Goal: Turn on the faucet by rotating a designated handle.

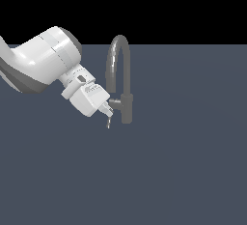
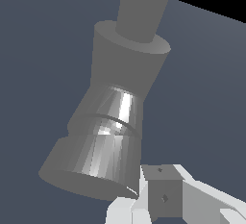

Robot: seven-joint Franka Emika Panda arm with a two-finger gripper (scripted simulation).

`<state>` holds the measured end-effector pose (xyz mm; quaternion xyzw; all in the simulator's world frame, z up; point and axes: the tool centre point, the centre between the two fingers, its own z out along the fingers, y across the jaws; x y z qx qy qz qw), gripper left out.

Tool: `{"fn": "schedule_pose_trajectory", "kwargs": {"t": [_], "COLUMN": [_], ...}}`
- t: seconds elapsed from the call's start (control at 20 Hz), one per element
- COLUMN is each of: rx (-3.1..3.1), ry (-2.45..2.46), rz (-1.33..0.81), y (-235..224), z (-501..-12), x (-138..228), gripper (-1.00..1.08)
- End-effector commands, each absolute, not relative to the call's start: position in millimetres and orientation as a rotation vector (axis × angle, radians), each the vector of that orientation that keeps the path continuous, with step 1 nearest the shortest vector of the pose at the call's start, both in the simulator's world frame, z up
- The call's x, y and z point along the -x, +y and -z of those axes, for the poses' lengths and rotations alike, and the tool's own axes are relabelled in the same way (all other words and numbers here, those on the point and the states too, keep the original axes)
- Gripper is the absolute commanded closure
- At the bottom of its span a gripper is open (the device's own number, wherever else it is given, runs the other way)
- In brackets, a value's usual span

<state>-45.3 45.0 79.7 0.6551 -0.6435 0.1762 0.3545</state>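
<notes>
Faucet (image 1: 124,77): plain matte grey metal, standing a little left of centre in the exterior view on a flat, uniform slate-blue surface (image 1: 183,171). A short upright cylindrical post carries a tall gooseneck spout that arches up and over toward the exterior view's left, its open end hanging at mid-height. A soft highlight runs along the curve of the tube; otherwise the finish is even and unmarked.

Handle (image 1: 116,102): a short, stubby grey cylinder projecting sideways from the post toward the exterior view's left, just below the spout's open end. In the wrist view the handle (image 2: 103,146) fills the centre of the frame as a flared, stepped barrel with faceted sides and bright streaks of reflection, its flat round end face pointing to the lower left; the post crosses behind it.

Arm: glossy white rounded casings with grey joints, entering from the left edge of the exterior view. The gripper (image 1: 109,115) is a boxy white block with thin dark-tipped fingers, angled down and to the right, its tips right at the free end of the handle. One white finger (image 2: 166,196) sits beside the rim of the handle's end face in the wrist view. Whether the claw is released or clenched cannot be told; contact with the handle cannot be confirmed.
</notes>
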Motion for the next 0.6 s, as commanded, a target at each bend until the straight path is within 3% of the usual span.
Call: {"fn": "schedule_pose_trajectory", "kwargs": {"t": [0.0,0.55], "rx": [-1.644,-1.603], "ry": [-1.74,-1.763], "rz": [-0.475,-0.49], "y": [46,45], "z": [-63,-28], "x": [41,27], "gripper": [1.08,1.08]}}
